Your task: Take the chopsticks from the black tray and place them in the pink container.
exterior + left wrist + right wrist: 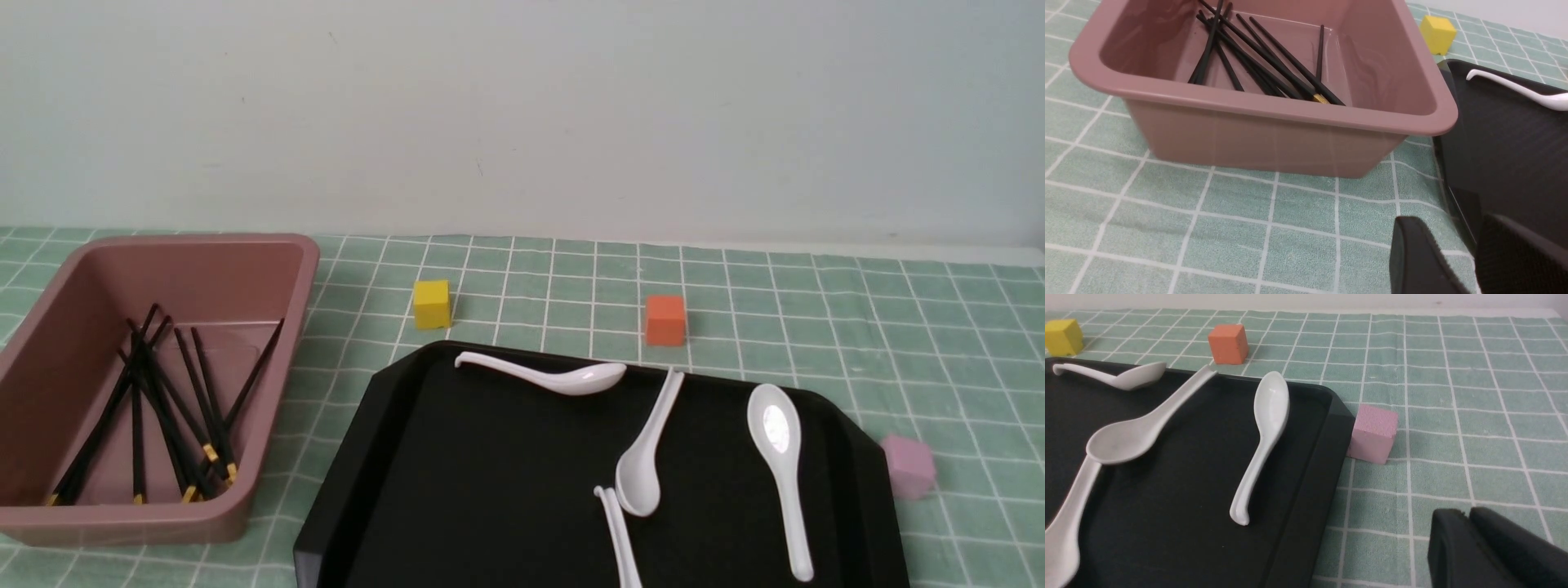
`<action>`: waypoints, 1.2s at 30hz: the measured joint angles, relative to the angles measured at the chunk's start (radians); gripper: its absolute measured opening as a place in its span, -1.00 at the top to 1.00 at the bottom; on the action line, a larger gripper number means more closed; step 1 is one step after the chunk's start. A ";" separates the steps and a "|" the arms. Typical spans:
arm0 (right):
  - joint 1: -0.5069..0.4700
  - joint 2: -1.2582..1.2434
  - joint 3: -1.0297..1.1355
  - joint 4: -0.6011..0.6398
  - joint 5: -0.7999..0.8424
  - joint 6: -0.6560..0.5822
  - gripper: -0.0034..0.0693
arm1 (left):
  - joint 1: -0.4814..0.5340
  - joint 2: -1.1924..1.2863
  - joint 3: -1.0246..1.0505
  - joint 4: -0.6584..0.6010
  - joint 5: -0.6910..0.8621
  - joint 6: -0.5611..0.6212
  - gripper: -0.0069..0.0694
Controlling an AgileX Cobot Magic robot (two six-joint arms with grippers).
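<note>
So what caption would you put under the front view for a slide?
Black chopsticks piled in the deep dusty-pink plastic bin; only white spoons left on the glossy black tray.

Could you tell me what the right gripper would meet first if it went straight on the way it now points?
Probably the small pink cube beside the black tray. In the right wrist view, only checked cloth lies between the right gripper and it. Depth is unclear, so it might pass just beside the cube.

No readable text, labels or numbers anywhere
</note>
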 joint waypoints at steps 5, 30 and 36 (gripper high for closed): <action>0.000 0.000 0.000 0.000 0.000 0.000 0.68 | 0.000 0.000 0.000 0.000 0.000 0.000 0.19; 0.000 0.000 0.000 0.000 0.001 0.000 0.58 | 0.000 0.000 0.000 0.000 0.000 0.000 0.19; 0.000 0.000 -0.001 0.000 0.001 0.001 0.56 | 0.000 0.000 0.000 0.000 0.000 0.000 0.19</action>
